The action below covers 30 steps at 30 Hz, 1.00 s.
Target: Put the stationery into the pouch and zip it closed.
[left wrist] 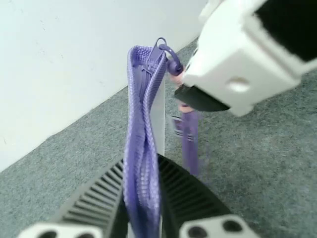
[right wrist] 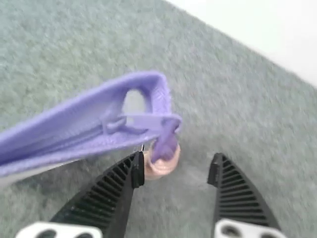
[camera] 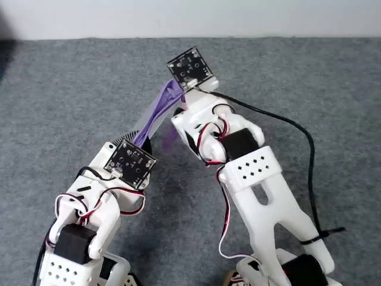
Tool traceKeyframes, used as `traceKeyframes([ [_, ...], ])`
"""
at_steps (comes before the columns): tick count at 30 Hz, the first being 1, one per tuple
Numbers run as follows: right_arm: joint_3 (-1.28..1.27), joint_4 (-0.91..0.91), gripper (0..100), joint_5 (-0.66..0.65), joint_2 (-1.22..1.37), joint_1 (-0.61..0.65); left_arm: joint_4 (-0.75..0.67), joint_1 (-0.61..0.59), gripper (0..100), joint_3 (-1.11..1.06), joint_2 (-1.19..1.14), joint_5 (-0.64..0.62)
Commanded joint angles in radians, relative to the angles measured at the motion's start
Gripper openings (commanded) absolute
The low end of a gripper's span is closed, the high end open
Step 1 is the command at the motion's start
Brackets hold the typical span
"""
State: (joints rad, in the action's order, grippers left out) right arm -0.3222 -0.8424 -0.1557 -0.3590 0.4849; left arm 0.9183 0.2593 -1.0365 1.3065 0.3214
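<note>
Pouch is up off the grey bench, purple, zipper edge on top. The left end effector is pressed tight on the pouch's near end, its ribbed fingers on either side of the fabric. At the pouch's far end the right end effector hangs spread wide, pinching nothing. The zipper pull sits at that far corner, and a purple strap with a pink bead dangles below it, the bead just beside one spread finger.

The pouch is lilac with a woven weave. The table is speckled grey, and the arms are white.
</note>
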Motion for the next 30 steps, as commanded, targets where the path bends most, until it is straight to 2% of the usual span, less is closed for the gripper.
traceKeyframes([
  [1, 0.011, 0.054, 18.8, 0.006, 0.008, 0.005, 0.005, -0.012, 1, 0.008, 0.017, -0.015],
  [12, 0.091, 0.101, 17.9, 0.005, 0.108, 0.004, 0.005, -0.012, 1, 0.008, 0.017, -0.015],
  [14, 0.091, 0.101, 11.3, 0.000, 0.104, -0.001, 0.005, -0.014, 1, 0.010, 0.017, -0.015],
  [16, 0.091, 0.101, 0.7, -0.020, 0.087, -0.018, 0.005, -0.014, 1, 0.010, 0.017, -0.015],
  [18, 0.091, 0.101, 3.1, -0.023, 0.071, -0.038, 0.005, -0.014, 1, 0.010, 0.017, -0.015],
  [23, 0.091, 0.113, 0.6, -0.077, 0.082, -0.130, 0.005, -0.014, 1, 0.010, 0.017, -0.015],
  [30, 0.092, 0.248, 0.7, -0.094, 0.174, -0.225, 0.005, -0.014, 1, 0.008, 0.017, -0.015],
])
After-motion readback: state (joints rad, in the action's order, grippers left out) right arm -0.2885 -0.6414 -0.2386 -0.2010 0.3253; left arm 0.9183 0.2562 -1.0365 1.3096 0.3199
